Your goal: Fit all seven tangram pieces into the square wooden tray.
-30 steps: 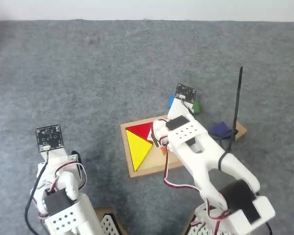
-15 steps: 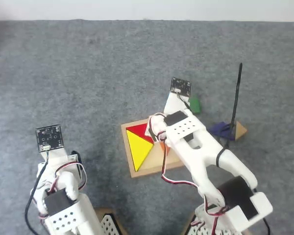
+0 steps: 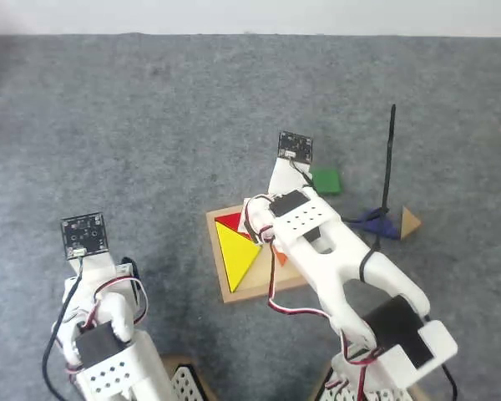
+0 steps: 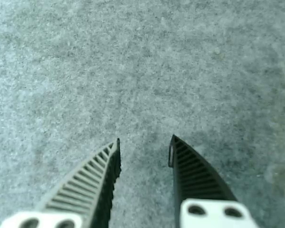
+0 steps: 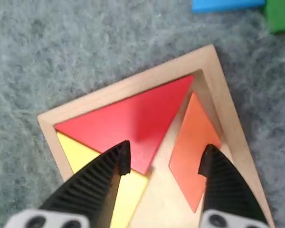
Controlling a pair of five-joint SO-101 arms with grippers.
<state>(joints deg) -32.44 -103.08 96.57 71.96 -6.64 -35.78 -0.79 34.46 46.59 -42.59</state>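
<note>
The square wooden tray (image 3: 220,269) is set on the table (image 3: 150,125), right of centre. Inside it, one large triangle (image 5: 133,118) is laid along the far wall. A second large triangle (image 5: 76,149) is laid along the left wall, touching the first, and a narrower piece (image 5: 192,142) is laid by the right wall. Behind the tray, to the right, a square piece (image 3: 324,180) is placed. Further right, a loose piece (image 3: 369,222) and a small triangle (image 3: 409,223) are set together.

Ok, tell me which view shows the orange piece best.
The right wrist view: the orange piece lies in the tray, nearly all of it plain, beside the red piece. In the high view the arm covers it but for a sliver. The left wrist view faces carpet.
</note>
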